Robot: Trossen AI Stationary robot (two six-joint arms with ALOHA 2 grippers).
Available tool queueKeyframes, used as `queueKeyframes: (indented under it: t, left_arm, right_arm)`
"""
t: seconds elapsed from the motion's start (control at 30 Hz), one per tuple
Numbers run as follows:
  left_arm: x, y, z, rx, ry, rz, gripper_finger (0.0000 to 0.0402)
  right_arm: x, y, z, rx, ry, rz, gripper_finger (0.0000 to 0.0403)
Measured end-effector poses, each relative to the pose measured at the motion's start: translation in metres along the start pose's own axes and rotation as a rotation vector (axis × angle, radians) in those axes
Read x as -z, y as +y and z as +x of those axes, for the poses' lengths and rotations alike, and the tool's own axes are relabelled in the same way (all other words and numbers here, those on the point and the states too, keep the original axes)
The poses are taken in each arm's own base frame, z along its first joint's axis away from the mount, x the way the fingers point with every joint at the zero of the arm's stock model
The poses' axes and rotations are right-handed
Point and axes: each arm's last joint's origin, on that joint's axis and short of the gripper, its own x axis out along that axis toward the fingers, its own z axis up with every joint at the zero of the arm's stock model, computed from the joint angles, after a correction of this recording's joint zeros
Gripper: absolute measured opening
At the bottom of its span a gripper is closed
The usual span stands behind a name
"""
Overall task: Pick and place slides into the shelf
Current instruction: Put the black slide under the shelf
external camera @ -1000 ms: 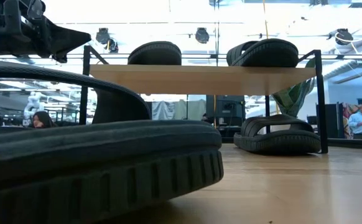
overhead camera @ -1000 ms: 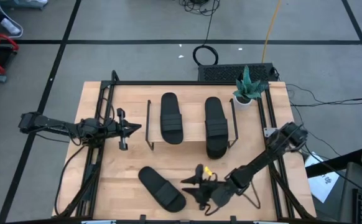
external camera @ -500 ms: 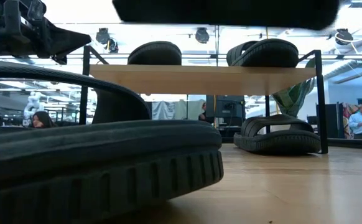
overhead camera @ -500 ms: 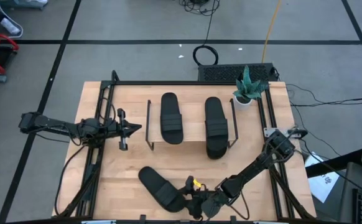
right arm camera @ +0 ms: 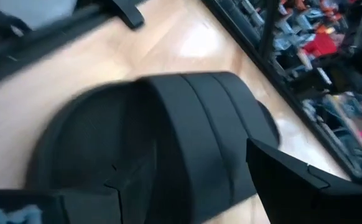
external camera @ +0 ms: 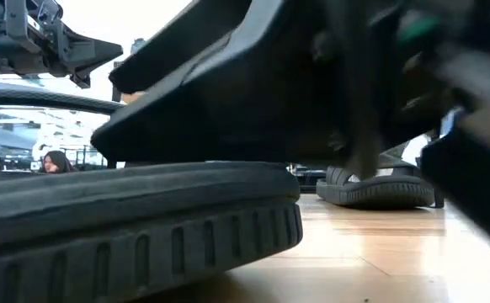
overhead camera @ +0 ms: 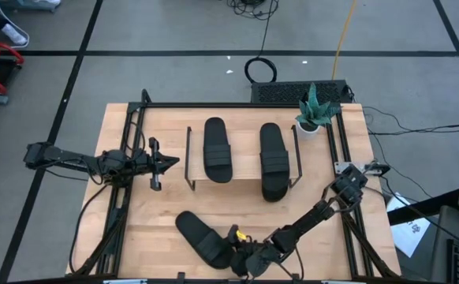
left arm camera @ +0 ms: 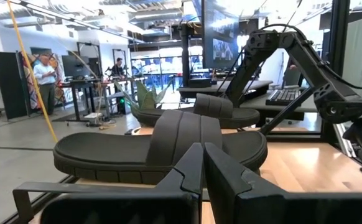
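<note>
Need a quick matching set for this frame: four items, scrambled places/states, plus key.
Column 1
1. left gripper
2. right gripper
3. potted plant
4. loose slide

Column 2
A. far right corner of the table
B. open, at the loose slide's end
C. shut, beside the shelf's left frame
D. flat on the table, near edge, in front of the shelf

Pairs: 1-C, 2-B, 3-A, 4-D
</note>
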Motion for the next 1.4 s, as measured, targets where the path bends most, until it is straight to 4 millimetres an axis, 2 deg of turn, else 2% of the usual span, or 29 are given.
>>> queueKeyframes:
  t: [0.17, 0.37, 0.53, 0.7, 0.9, 0.97, 1.17, 1.4]
  left_arm:
    - [0.000, 0.000, 0.000, 0.000, 0.000, 0.000, 0.0021]
    - [0.000, 0.000, 0.000, 0.000, 0.000, 0.001, 0.0021]
    - [0.000, 0.000, 0.000, 0.000, 0.000, 0.008, 0.0021]
    - [0.000, 0.000, 0.000, 0.000, 0.000, 0.008, 0.0021]
    - [0.000, 0.000, 0.000, 0.000, 0.000, 0.003, 0.0021]
    - [0.000, 0.000, 0.000, 0.000, 0.000, 0.003, 0.0021]
    - [0.000, 0.000, 0.000, 0.000, 0.000, 0.000, 0.0021]
    - [0.000, 0.000, 0.000, 0.000, 0.000, -0.004, 0.0021]
  right_arm:
    - [0.007, 0.000, 0.006, 0.095, 0.050, -0.049, 0.0240]
    - [0.013, -0.009, 0.014, 0.115, 0.065, -0.014, 0.0240]
    - [0.016, -0.016, 0.021, 0.047, 0.031, 0.049, 0.0226]
    - [0.016, -0.020, 0.023, -0.022, -0.004, 0.112, 0.0157]
    - [0.014, -0.017, 0.021, -0.013, 0.000, 0.072, 0.0022]
    - [0.014, -0.016, 0.020, 0.035, 0.019, 0.070, 0.0013]
    - [0.002, -0.017, -0.002, 0.204, 0.114, 0.014, 0.0005]
    - [-0.020, -0.018, -0.048, 0.389, 0.206, -0.043, 0.0003]
